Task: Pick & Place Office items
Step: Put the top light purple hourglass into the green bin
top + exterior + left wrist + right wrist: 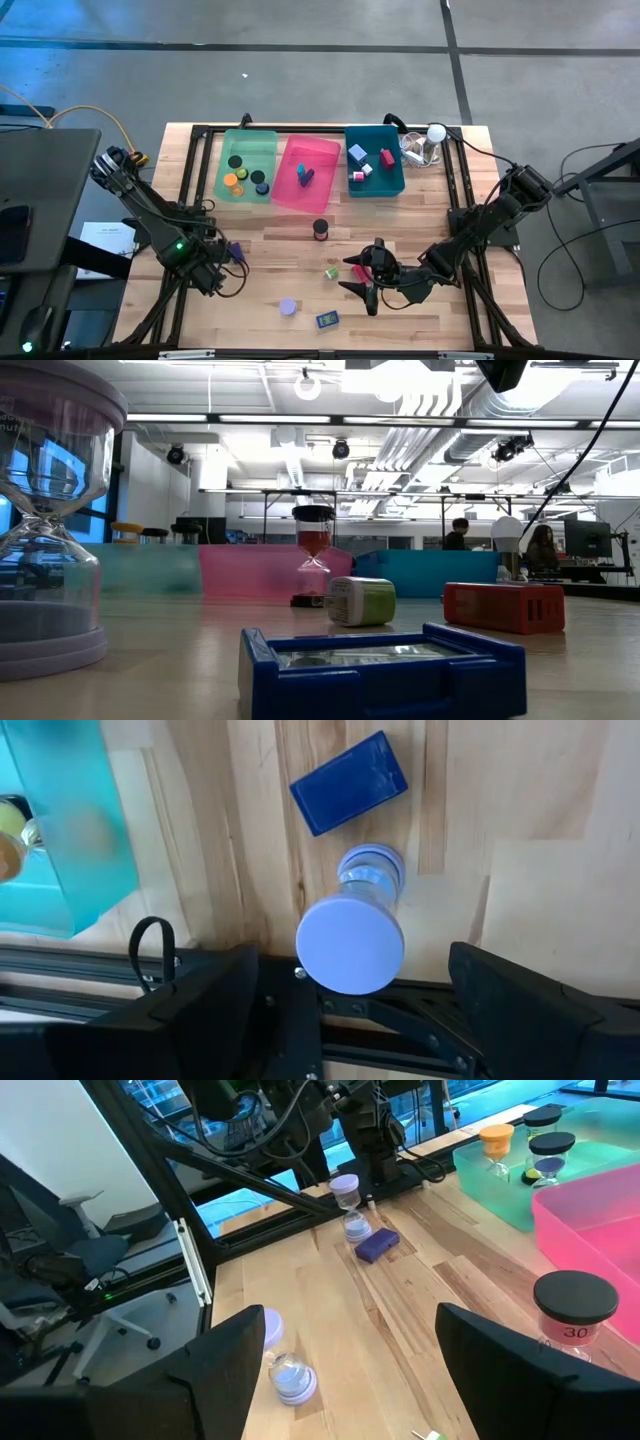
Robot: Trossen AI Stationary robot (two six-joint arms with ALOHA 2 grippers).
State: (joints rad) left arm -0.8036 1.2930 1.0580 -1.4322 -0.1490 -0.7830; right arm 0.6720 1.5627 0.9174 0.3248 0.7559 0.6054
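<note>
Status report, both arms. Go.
Both jaws open. Left gripper at lavender hourglass, not gripped. Right gripper mid-table, empty. Blue block beside hourglass, clear of jaws.

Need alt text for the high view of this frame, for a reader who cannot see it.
Overhead: a wooden table with green, pink and teal bins along the far edge, small items inside. Loose pieces lie nearer, between the left gripper and the open right gripper.
</note>
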